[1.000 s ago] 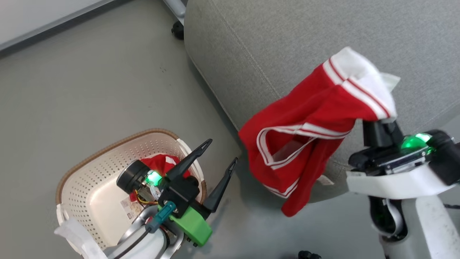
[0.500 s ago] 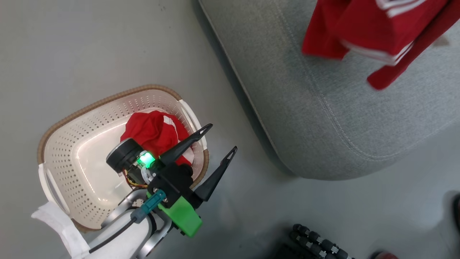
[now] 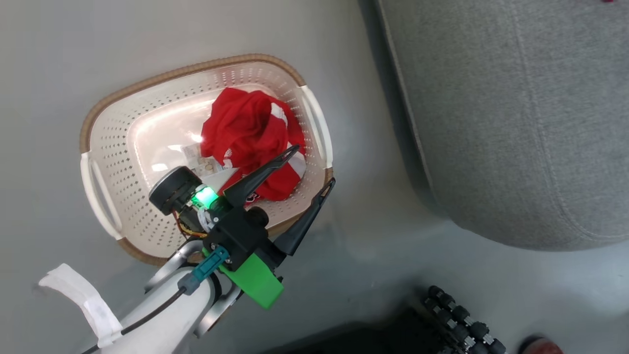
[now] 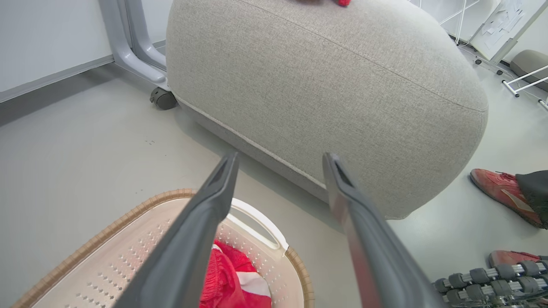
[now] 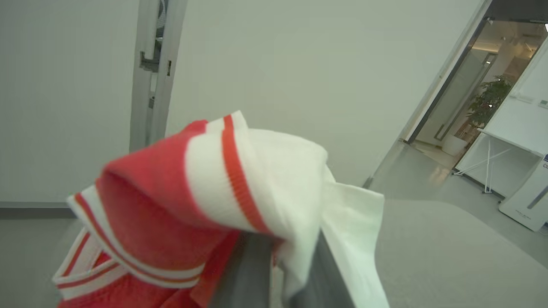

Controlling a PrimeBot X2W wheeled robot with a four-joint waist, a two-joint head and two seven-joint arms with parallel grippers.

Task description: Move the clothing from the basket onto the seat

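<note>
The cream basket (image 3: 162, 81) stands on the floor with one red white-striped garment (image 3: 245, 128) bunched in its right half. My left gripper (image 3: 314, 164) hovers open and empty over the basket's near right rim. In the left wrist view its fingers (image 4: 280, 158) spread above the basket's handle (image 4: 257, 222) and that garment (image 4: 231, 278), pointing at the grey seat (image 4: 321, 85). A scrap of red (image 4: 342, 2) shows at the seat's top. My right gripper (image 5: 280, 256) is shut on the second red and white garment (image 5: 192, 184), which drapes over its fingertips above the seat (image 5: 449, 256).
The seat (image 3: 516, 123) rises right of the basket across a strip of grey floor. A wheel with dark rollers (image 3: 462, 314) and a person's red shoes (image 4: 501, 192) lie near the seat's front corner. A castor (image 4: 162, 97) and a grey leg stand behind the seat.
The head camera has swung down and left, so basket and seat shifted in the picture. The right gripper with its garment moved out of the head view. The left gripper stays open over the basket.
</note>
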